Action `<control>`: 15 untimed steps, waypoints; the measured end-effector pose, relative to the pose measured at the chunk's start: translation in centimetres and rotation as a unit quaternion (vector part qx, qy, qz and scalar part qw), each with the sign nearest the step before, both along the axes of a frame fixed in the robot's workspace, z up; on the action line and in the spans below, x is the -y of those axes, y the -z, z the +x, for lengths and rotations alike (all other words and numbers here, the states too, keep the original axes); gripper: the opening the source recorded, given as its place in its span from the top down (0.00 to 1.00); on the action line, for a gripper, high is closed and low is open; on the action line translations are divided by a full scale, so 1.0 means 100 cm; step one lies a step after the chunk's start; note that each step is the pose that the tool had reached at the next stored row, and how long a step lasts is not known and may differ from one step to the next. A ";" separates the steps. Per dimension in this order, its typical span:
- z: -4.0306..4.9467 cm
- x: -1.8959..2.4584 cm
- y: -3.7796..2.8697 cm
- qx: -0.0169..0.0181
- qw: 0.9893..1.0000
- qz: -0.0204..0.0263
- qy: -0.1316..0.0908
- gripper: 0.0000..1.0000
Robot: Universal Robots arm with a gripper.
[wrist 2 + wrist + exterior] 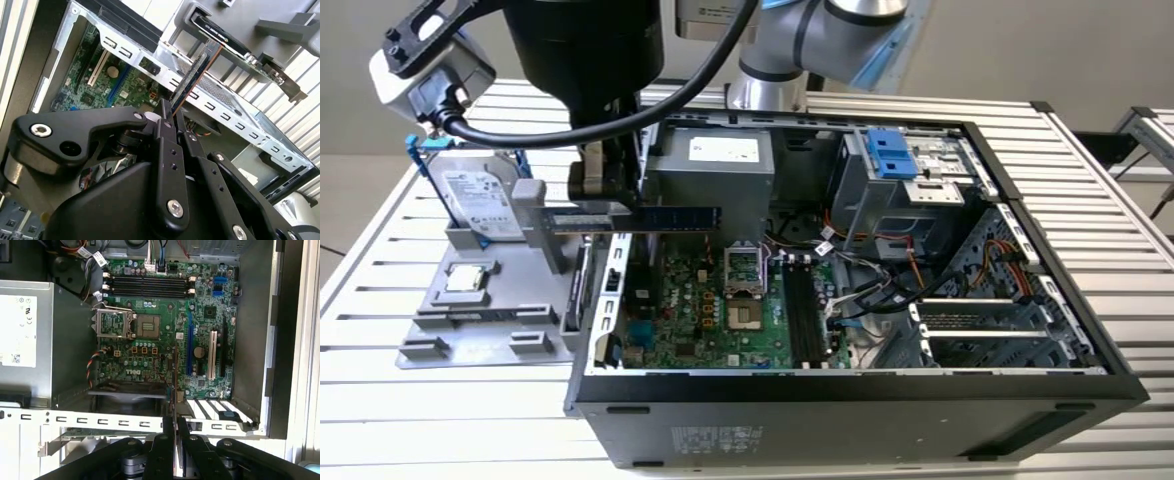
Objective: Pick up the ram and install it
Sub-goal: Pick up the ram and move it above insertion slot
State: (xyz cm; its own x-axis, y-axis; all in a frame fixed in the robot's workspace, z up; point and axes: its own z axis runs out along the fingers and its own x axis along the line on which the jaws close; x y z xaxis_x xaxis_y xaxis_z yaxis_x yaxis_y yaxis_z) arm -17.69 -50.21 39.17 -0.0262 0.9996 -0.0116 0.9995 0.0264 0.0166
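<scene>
My gripper [607, 203] is shut on the ram [674, 216], a long thin dark stick that I hold level in the air over the open computer case's edge at the exterior view's left. In both wrist views the ram [192, 80] [176, 385] shows edge-on, sticking out from between the black fingers [167, 125] [162, 440]. The motherboard [700, 310] [150, 355] lies below inside the case. Its black memory slots [803, 310] [147, 285] lie beyond the processor socket [740, 270] [120, 322], away from the ram.
A grey holder tray [467, 320] beside the case carries a hard drive [480, 200] and a square silver processor chip [464, 278]. A larger card with a bracket [235, 45] stands in the holder. The power supply [707, 160] [25, 330], drive cage [907, 170] and loose cables [867, 270] crowd the case.
</scene>
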 end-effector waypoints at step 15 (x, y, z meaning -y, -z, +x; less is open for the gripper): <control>0.0122 0.0000 -0.0001 0.000 1.000 0.000 0.000 1.00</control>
State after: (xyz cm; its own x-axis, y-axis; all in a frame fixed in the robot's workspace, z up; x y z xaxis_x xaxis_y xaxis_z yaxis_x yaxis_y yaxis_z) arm -16.48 -50.20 39.18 -0.0262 0.9996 -0.0117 0.9995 0.0264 0.0164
